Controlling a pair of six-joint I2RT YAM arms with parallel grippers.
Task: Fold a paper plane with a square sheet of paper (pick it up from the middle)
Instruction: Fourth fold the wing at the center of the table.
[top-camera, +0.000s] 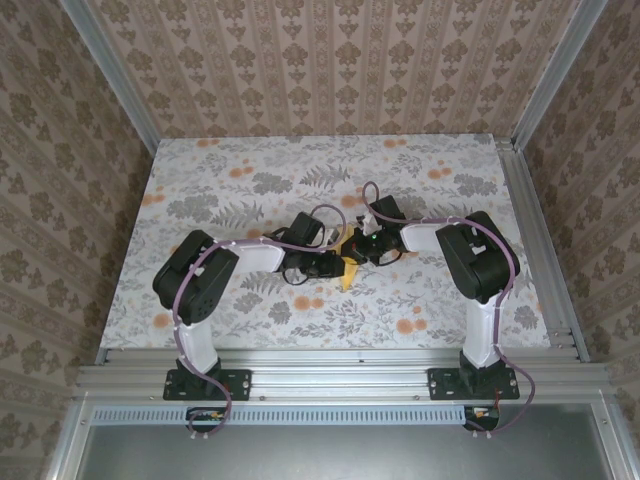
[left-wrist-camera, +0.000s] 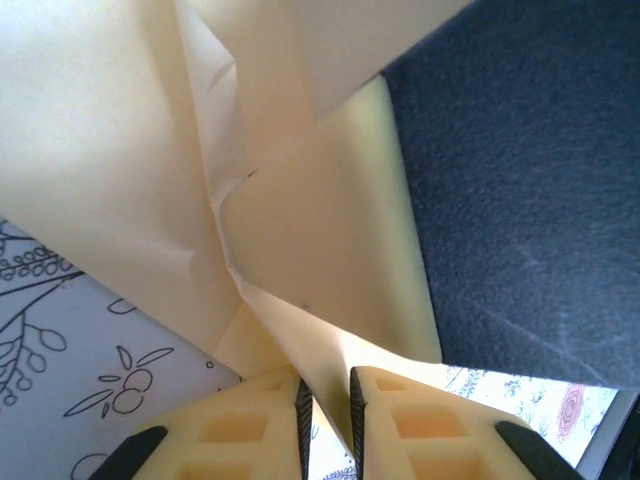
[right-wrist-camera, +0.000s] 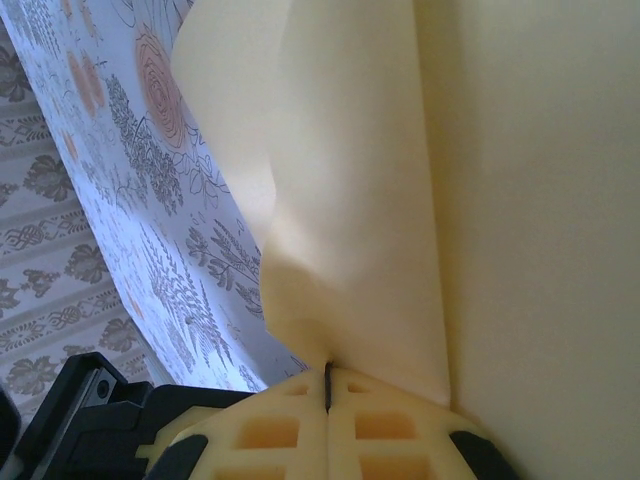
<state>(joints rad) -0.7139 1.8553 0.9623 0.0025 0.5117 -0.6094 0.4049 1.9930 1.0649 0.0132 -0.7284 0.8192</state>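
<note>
Top view: both arms reach in over the floral-printed bench (top-camera: 250, 180) and meet near its middle. The left gripper (top-camera: 333, 264) and right gripper (top-camera: 366, 247) sit just beside each other. Between them is a pale-yellow sheet of thin paper (top-camera: 348, 272), seen here as a small yellow wedge pointing toward the near edge. The black wrists hide most of it. How either gripper's jaws stand cannot be made out from this height. Patterned brown wallpaper walls (top-camera: 330, 60) close in the far, left and right sides.

Left wrist view: the sheet (left-wrist-camera: 320, 250) is close up, already folded into several overlapping flaps with sharp creases and a few crumples. It is lifted, with the bench print (left-wrist-camera: 60, 340) visible beneath it at the left. The left gripper (left-wrist-camera: 330, 390) has its jaws a narrow slit apart, and a flap edge runs down into that slit. Whether the pads actually pinch it cannot be told. A dark grey felt-like surface (left-wrist-camera: 520, 200) lies behind the paper at the right; what it is remains unclear.

Right wrist view: the right gripper (right-wrist-camera: 327, 378) is clenched, jaws pressed together, with the sheet (right-wrist-camera: 350, 200) rising straight out of the seam, so it is grasping the paper. The paper curves away in a broad smooth panel. The bench (right-wrist-camera: 150, 200) and a strip of wallpaper (right-wrist-camera: 50, 230) show on the left.
</note>
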